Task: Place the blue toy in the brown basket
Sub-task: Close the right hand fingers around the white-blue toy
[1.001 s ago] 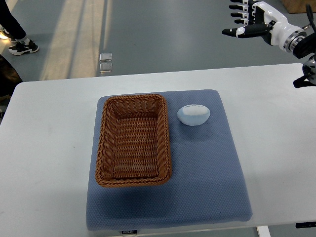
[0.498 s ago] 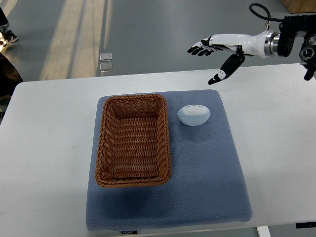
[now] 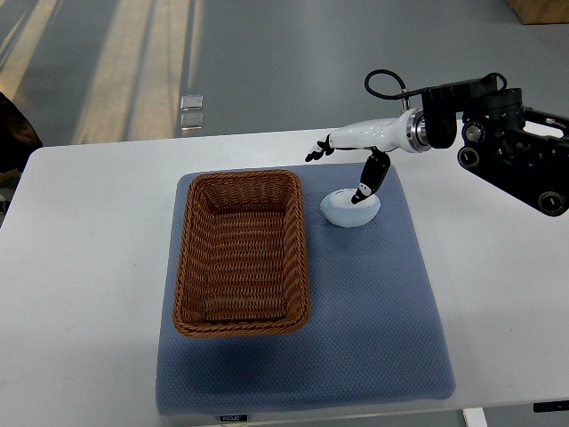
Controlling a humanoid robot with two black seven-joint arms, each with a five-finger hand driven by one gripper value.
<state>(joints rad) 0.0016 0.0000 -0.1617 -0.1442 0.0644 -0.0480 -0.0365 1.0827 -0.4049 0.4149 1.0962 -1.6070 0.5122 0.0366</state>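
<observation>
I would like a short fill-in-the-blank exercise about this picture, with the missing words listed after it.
1. The brown basket lies on a ____ mat.
2. The blue toy lies to the ____ of the basket in the picture.
3. The right hand comes in from the picture's ____ edge.
4. Inside, the basket is ____.

Missing words: blue; right; right; empty

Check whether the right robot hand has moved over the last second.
Yes. The right robot hand came down and left from beyond the table's far edge; it is now over the blue toy, beside the basket.
</observation>
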